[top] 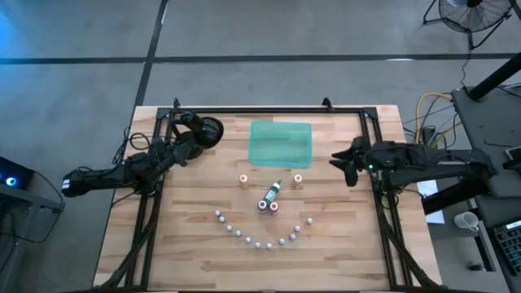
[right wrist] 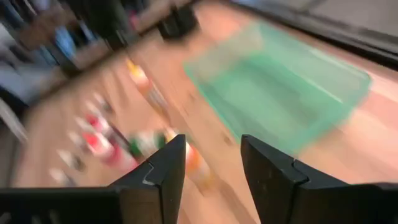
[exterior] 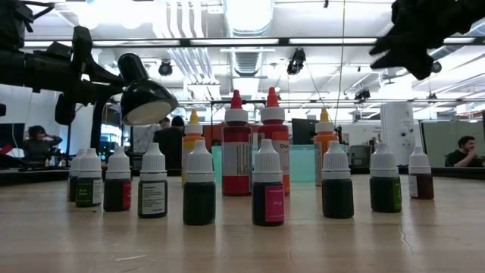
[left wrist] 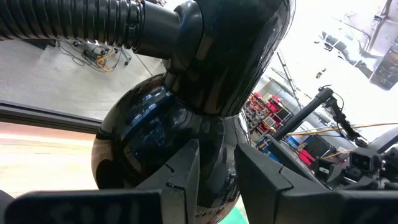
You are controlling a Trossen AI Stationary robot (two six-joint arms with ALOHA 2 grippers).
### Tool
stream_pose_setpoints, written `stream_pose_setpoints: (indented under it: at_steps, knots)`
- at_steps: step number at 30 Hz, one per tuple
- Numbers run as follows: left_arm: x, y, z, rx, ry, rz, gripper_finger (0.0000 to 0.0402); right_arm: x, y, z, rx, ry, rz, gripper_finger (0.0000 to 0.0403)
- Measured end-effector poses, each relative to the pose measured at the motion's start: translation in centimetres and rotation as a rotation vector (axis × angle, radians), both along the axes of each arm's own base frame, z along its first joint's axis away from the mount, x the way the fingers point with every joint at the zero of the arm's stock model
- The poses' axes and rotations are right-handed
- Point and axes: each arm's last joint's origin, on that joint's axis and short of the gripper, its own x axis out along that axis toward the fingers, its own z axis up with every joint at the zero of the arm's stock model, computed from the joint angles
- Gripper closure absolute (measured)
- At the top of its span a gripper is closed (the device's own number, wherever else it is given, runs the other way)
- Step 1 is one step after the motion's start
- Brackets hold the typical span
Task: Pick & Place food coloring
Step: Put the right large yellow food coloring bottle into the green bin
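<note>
The food coloring stands on the wooden table in the shape of a face. Two orange bottles (top: 243,180) (top: 298,180) are the eyes. A green bottle (top: 274,190) lies on its side above a red and a pink one (top: 269,206). Several small white-capped bottles (top: 259,241) form a curve nearer the front edge; they stand upright in the low view (exterior: 199,186). My right gripper (top: 334,160) (right wrist: 213,162) is open and empty, raised above the table to the right of the green tray (top: 281,142). My left gripper (top: 195,145) (left wrist: 217,162) is open and empty at the far left.
A black domed lamp (top: 209,130) (left wrist: 186,118) on a ribbed hose hangs right in front of my left gripper. A black frame (top: 269,110) runs along the table's far edge and sides. People sit in the room beyond the table (exterior: 464,152).
</note>
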Motion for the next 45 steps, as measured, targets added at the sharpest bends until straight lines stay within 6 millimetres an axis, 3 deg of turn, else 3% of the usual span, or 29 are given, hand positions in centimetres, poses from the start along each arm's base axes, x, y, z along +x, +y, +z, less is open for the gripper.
stream_pose_setpoints:
  at_steps: [6,10,20,33,45]
  knots:
    - [0.0,0.0,0.0,0.0,0.0,0.0,0.0323,2.0,0.2,0.1,-0.103,0.201,0.152,0.023]
    - [0.0,0.0,0.0,0.0,0.0,0.0,0.0323,3.6,0.2,-0.1,-0.102,0.266,0.159,0.0211]
    - [0.0,0.0,0.0,0.0,0.0,0.0,0.0323,6.6,-0.3,-0.6,-0.09,0.336,-0.086,0.0198]
    - [0.0,0.0,0.0,0.0,0.0,0.0,0.0323,9.7,0.4,-4.2,0.072,0.538,0.077,0.0188]
    - [0.0,0.0,0.0,0.0,0.0,0.0,0.0323,13.6,0.4,-2.8,-0.199,0.661,0.37,0.0181]
